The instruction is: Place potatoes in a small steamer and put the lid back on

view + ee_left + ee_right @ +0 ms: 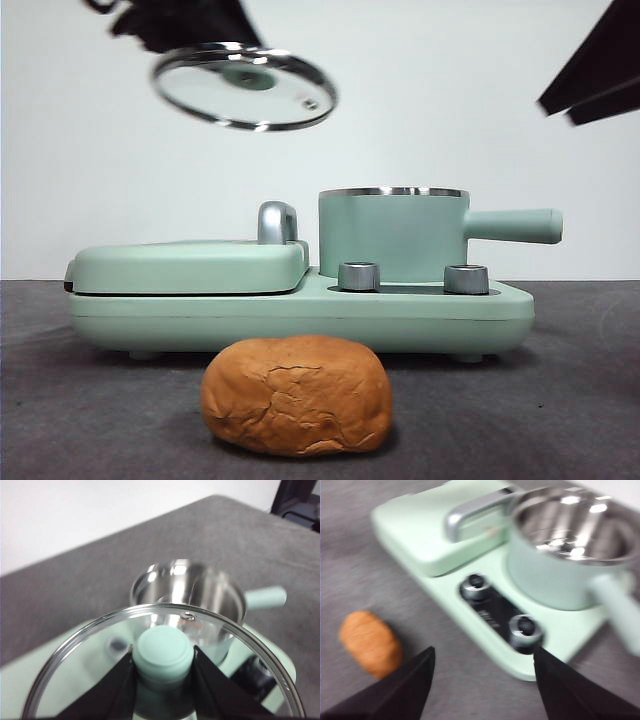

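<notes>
The orange-brown bread roll [297, 394] lies on the grey table in front of the appliance; it also shows in the right wrist view [370, 642]. The mint-green steamer pot [393, 232] stands open on the base, its steel inside empty [190, 587] [570, 530]. My left gripper [163, 667] is shut on the mint knob of the glass lid [245, 86] and holds it tilted high up, left of the pot. My right gripper [482, 680] is open and empty above the table, to the right of the appliance.
The flat mint-green griddle section [190, 265] with its chrome handle [277, 222] sits left of the pot. Two steel knobs [359, 276] [466, 279] face front. The pot's side handle [512, 226] points right. A dark arm tip [600, 75] shows top right.
</notes>
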{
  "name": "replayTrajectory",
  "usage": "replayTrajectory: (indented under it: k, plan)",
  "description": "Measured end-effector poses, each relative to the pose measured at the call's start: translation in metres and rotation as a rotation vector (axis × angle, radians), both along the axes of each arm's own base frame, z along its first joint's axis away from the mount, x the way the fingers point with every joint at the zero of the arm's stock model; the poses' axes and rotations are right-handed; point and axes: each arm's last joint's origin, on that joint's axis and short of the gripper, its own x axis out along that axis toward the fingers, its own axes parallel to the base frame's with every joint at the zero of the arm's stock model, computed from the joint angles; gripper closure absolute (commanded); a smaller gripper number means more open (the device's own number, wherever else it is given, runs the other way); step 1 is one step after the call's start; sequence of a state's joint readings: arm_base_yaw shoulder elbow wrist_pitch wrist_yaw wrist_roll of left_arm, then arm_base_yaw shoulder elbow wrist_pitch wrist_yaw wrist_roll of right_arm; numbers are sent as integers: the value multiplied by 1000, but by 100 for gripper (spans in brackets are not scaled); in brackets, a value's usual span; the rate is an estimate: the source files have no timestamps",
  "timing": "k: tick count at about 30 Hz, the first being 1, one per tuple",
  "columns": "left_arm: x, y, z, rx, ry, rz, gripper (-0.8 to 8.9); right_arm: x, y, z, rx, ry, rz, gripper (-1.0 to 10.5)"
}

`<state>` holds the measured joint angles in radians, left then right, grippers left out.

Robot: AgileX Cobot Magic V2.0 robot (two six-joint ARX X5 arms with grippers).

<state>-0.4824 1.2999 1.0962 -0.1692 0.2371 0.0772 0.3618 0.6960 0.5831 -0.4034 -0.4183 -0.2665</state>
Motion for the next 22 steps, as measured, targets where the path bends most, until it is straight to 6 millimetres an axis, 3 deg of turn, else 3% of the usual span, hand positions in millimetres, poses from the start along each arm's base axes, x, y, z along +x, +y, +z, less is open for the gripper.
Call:
replayTrajectory:
  k: [4, 9, 22]
  plan:
    - [-25, 23, -4, -14, 13, 48, 804, 2, 18, -9, -38, 48, 114, 606]
    - [-53, 50, 6, -4, 19, 134, 804, 5, 43, -27, -105, 134, 243, 606]
    - [-87, 87, 19, -4, 9, 260, 804, 20, 101, -71, -189, 184, 436, 545]
